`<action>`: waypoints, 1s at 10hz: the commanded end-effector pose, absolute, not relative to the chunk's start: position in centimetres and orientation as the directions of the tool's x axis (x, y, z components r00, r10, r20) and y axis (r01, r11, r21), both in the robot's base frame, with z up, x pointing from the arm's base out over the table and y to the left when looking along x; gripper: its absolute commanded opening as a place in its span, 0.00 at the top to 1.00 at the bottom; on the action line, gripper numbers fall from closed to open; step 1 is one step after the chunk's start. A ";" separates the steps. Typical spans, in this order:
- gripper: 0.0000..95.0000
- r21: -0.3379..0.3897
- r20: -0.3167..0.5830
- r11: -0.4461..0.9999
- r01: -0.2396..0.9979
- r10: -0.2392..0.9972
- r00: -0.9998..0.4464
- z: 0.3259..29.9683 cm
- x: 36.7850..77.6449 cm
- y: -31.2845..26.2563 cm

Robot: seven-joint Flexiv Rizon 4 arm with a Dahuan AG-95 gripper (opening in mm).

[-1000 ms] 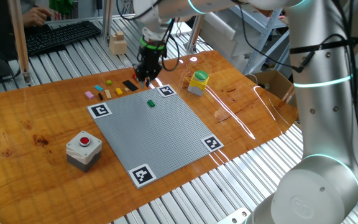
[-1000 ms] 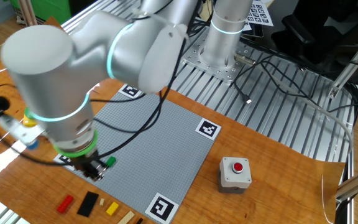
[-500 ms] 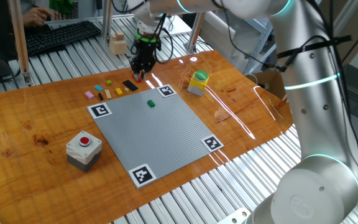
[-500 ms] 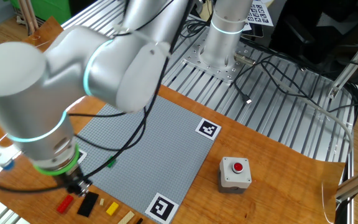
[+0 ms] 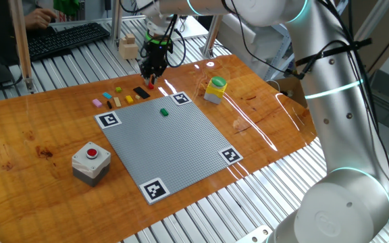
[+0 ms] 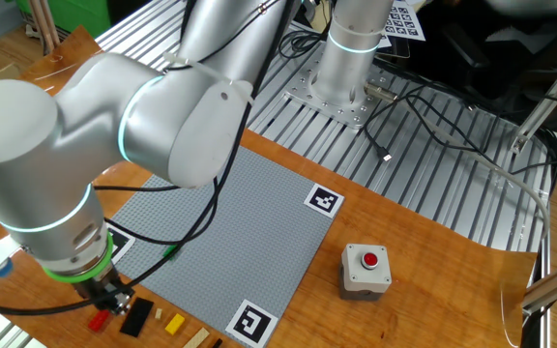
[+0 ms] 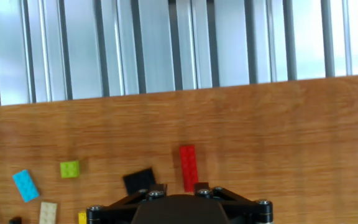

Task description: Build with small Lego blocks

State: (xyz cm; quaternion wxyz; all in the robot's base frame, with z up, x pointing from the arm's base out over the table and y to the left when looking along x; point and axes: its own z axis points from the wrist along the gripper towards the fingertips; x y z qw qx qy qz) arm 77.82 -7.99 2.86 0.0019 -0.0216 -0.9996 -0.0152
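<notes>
Hand view: the gripper (image 7: 176, 198) is held low over the red brick (image 7: 188, 167).
A black brick (image 7: 138, 181), green, blue and tan ones are seen beside it on the table (image 7: 291, 143); the jaw gap cannot be told.

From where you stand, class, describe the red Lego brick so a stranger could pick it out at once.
Start at the grey baseplate; off its far edge, loose small bricks lie on the wooden table. The red brick lies under the gripper, next to the black brick. It is the only red one, long and narrow.
</notes>
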 end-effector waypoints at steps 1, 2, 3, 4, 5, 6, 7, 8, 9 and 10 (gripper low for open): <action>0.60 0.033 0.004 0.999 0.036 0.035 -0.999 2.5 78.5 -8.2; 0.60 0.034 0.000 0.999 0.030 0.030 -1.000 2.2 78.7 -8.2; 0.60 0.035 -0.003 0.999 0.024 0.024 -1.000 1.9 78.8 -8.3; 0.60 0.036 -0.003 0.999 0.021 0.021 -1.000 1.6 79.0 -8.3; 0.60 0.036 -0.006 0.999 0.020 0.020 -1.000 1.4 79.0 -8.3; 0.60 0.036 -0.008 0.999 0.018 0.018 -1.000 1.1 79.1 -8.4; 0.60 0.036 -0.010 0.999 0.016 0.016 -1.000 0.8 79.2 -8.4; 0.60 0.035 -0.013 0.999 0.014 0.014 -1.000 0.5 79.1 -8.3; 0.80 0.034 -0.012 0.999 0.010 0.010 -1.000 0.4 79.1 -8.3; 0.80 0.034 -0.011 0.999 0.003 0.003 -1.000 0.3 79.1 -8.3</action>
